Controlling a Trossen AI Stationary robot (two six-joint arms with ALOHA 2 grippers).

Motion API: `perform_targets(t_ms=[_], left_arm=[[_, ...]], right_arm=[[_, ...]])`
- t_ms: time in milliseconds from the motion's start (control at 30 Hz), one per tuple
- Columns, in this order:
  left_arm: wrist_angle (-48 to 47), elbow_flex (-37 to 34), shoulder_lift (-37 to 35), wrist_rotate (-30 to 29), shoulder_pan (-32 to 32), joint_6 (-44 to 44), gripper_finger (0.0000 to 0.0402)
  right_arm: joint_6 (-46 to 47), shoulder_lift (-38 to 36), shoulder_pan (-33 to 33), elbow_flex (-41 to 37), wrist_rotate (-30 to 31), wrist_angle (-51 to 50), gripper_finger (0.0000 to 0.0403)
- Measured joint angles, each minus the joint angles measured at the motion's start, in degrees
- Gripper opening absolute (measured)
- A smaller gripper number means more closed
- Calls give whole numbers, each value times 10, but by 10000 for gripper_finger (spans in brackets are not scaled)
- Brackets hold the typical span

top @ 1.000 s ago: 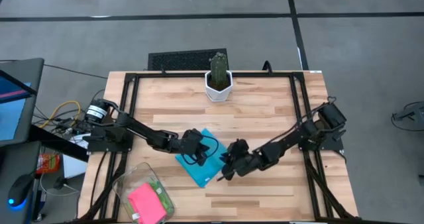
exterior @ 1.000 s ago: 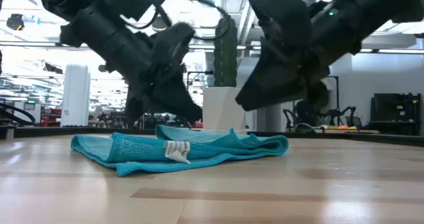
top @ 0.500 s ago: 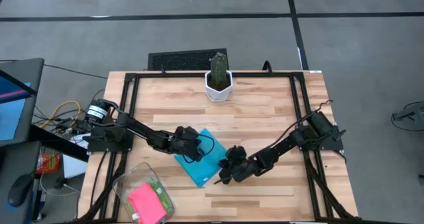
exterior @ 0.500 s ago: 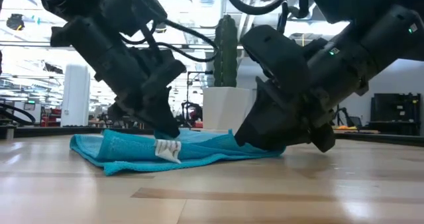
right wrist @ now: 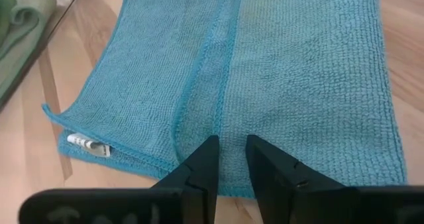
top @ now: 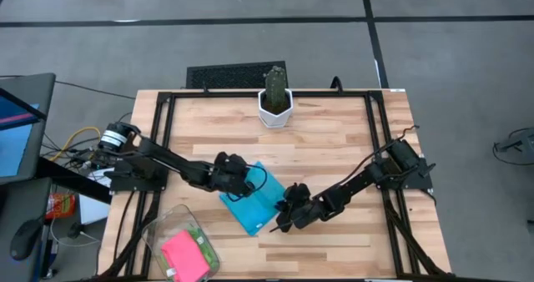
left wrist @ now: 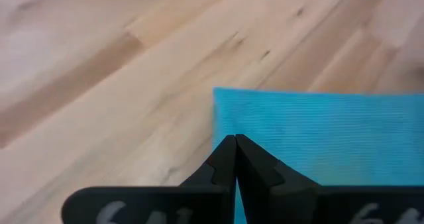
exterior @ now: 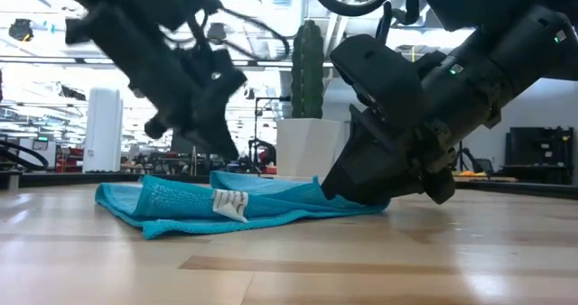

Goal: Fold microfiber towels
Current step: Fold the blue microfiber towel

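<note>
A sky-blue microfiber towel (top: 255, 202) lies folded on the wooden table, its white label (exterior: 229, 204) at its near edge. My left gripper (left wrist: 235, 139) is shut and hangs just above the towel's far-left corner (left wrist: 218, 95), clear of the cloth in the low view (exterior: 217, 147). My right gripper (right wrist: 230, 148) is slightly open, with its fingertips down on the towel's right end (exterior: 361, 195). A pink towel (top: 184, 256) and a green one (right wrist: 16, 18) lie in the clear bin. My right gripper rests its two slightly parted fingertips (right wrist: 205, 159) on the top of the towel close to its near-right edge (right wrist: 311, 184), beside a hem line (right wrist: 199, 98). The fingers slant down from the table's right. The towel lies flat on the table under them.
A clear plastic bin (top: 171, 232) stands at the table's near left corner. At the far edge, a white pot with a cactus (top: 274, 103). Bare wood (top: 334, 148) stretches between the towel and the pot. A black frame (top: 158, 140) runs round the table.
My right gripper has come down onto the towel's right end and pressed its raised fold flat, then kept still. My left gripper has drawn back toward the table's left, tipping as it went.
</note>
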Motion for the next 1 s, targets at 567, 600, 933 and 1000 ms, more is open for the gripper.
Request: perform_targets(t_ms=[567, 600, 933, 1000], left_arm=[[-2, -14, 61, 56, 5, 6, 0], [-6, -15, 56, 61, 7, 6, 0], [-13, -16, -32, 75, 8, 7, 0], [-10, -16, -46, 76, 7, 10, 0]], right_arm=[[-1, 1, 10, 0, -1, -5, 106], [-1, 1, 13, -1, 0, -5, 106], [-29, -61, 27, -3, -14, -15, 106], [-30, -71, 27, -2, -11, -19, 106]])
